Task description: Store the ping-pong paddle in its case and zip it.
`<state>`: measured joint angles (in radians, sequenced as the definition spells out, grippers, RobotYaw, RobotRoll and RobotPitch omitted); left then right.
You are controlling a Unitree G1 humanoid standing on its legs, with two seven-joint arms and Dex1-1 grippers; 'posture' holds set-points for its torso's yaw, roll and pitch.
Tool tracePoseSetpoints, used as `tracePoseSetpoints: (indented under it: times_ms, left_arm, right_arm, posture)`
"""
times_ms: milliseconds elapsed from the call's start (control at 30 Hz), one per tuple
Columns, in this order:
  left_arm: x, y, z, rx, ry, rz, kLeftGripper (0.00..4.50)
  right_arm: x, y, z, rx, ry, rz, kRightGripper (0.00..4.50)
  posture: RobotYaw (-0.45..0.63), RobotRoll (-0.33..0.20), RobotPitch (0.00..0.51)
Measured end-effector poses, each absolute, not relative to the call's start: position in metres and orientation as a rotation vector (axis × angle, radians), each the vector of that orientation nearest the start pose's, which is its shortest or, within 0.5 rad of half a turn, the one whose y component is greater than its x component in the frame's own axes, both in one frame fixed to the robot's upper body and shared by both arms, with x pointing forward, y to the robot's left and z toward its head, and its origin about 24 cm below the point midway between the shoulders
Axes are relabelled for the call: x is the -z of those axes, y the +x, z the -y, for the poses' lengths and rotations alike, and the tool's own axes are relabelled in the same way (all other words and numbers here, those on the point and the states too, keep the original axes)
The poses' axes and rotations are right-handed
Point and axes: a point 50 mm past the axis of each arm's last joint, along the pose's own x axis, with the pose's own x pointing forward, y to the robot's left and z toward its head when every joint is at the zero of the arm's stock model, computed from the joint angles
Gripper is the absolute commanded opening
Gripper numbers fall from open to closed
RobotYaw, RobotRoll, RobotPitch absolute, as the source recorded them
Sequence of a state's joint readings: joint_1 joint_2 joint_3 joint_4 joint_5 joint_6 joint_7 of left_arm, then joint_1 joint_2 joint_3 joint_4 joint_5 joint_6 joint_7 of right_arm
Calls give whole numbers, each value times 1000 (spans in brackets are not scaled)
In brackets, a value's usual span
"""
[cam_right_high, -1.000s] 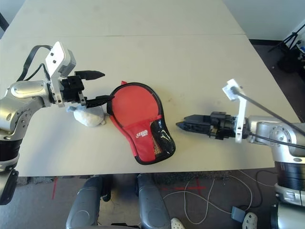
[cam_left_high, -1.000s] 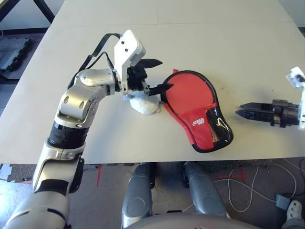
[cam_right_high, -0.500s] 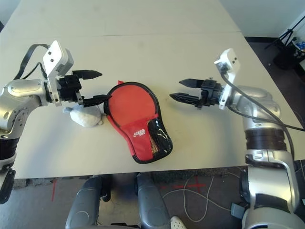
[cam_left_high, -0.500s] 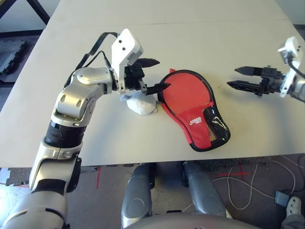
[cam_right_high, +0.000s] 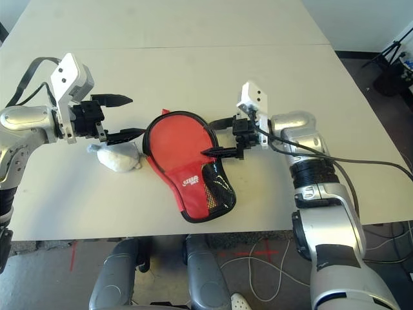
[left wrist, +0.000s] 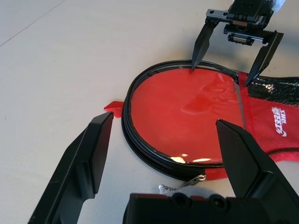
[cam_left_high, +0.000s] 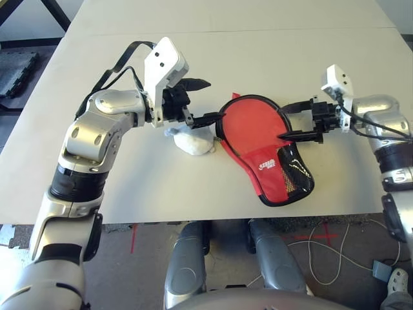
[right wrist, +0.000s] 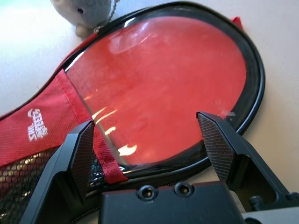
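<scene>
The red case [cam_left_high: 271,174] lies flat mid-table, its round end away from me and its black mesh pocket [cam_left_high: 293,175] near the front edge. Inside its black zip rim shows the ping-pong paddle's glossy red face [cam_left_high: 251,126]; the handle is hidden under the fabric. My left gripper [cam_left_high: 215,100] stands open at the round end's left edge, well above the table. Opposite it, my right gripper [cam_left_high: 284,121] is open over the case's right edge, where the round part meets the pocket. In the left wrist view the zip pull [left wrist: 187,183] lies at the rim close to the left gripper [left wrist: 166,120].
A small grey-and-white plush animal sits on the table under my left gripper, touching the case's left side. The pale table [cam_left_high: 310,51] reaches far back behind the case. Its front edge runs just below the pocket end.
My right arm has swung in from the far right to the case's right edge, still open. The left gripper has stayed where it was.
</scene>
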<state>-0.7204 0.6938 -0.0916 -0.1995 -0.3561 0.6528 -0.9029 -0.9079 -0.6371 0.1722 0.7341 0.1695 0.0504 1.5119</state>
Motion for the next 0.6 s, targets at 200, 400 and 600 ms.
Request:
tracePoseSetpoints:
  times_ms: [200, 400, 600]
  left_arm:
    - [-240, 299, -158, 998, 498, -3, 4500]
    - [-238, 296, -161, 992, 501, -19, 4500]
    - [-235, 292, -167, 983, 500, -46, 4500]
  right_arm:
    - [-169, 355, 203, -1357, -536, -248, 4488]
    - [-167, 359, 198, -1333, -597, -202, 4488]
    - [-165, 360, 195, -1332, -612, -178, 4488]
  posture:
    - [41, 0, 275]
    - [47, 0, 279]
    - [49, 0, 284]
